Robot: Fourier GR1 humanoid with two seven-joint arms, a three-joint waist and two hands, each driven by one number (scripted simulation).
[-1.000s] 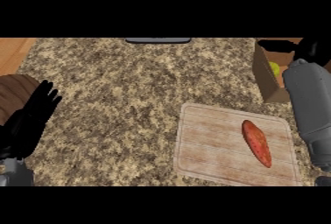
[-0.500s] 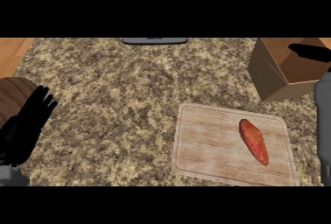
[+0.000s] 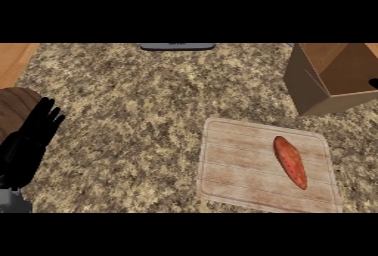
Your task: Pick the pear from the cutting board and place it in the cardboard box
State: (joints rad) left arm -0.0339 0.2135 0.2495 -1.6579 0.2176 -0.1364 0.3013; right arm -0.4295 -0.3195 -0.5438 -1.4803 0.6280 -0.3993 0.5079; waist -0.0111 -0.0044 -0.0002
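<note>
Pear: none can be seen on the cutting board (image 3: 244,165). The open top of the cardboard box (image 3: 325,85), at the far right of the desk (image 3: 133,90), shows only brown inner walls, so whether the fruit lies inside cannot be told.

Cutting board: pale wood, near right of the desk. It carries one long, orange-red, tapered vegetable (image 3: 291,161), lying lengthwise towards its right side.

Right hand (image 3: 373,83): only a dark sliver shows at the right edge, beside the box; whether it is spread or curled cannot be told.

Left hand (image 3: 29,142): open, fingers straight and pointing up, holding nothing, resting at the left edge near a brown round object (image 3: 16,107).

Other: a dark flat item (image 3: 177,46) at the far edge of the desk.

Risks, as judgement: the orange-red vegetable could be taken for the pear, being the only thing on the board. The box sits close to the edge of view, so a hand working near it could nudge it.

Writing: no brand, label or lettering can be read anywhere.
</note>
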